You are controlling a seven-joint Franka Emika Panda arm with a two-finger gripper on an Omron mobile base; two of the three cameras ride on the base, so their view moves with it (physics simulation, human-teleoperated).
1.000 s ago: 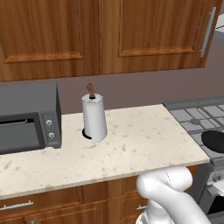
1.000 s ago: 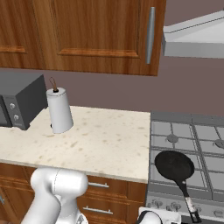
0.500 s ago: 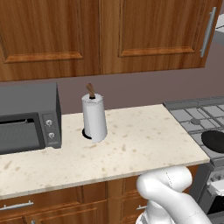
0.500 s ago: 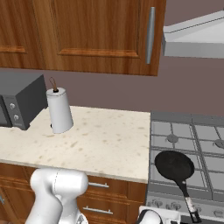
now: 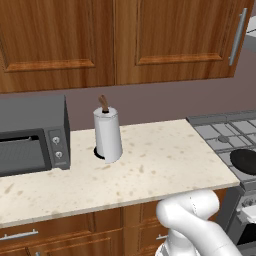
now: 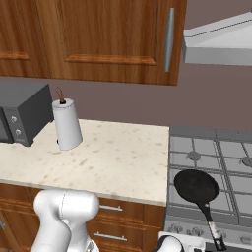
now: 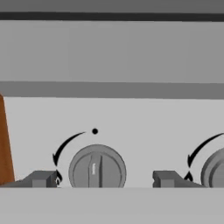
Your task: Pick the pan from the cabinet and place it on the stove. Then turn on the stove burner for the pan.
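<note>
The black pan [image 6: 197,186] sits on the front-left grate of the grey stove [image 6: 231,147], its long handle pointing toward the front edge; its rim [image 5: 246,161] also shows at the right edge of the left base view. In the hand view my gripper [image 7: 105,179] faces the stove's front panel [image 7: 131,113]. It is open, with one fingertip on each side of a round grey knob [image 7: 97,168] and a gap on both sides. The wall cabinet [image 5: 115,40] above the counter has both doors shut.
A dark toaster oven [image 5: 30,135] and a paper towel roll [image 5: 107,132] stand on the speckled counter [image 5: 150,165]. A grey range hood [image 6: 221,44] hangs over the stove. A second knob [image 7: 214,170] lies right of the gripper, and a wooden cabinet edge [image 7: 3,144] lies to the left.
</note>
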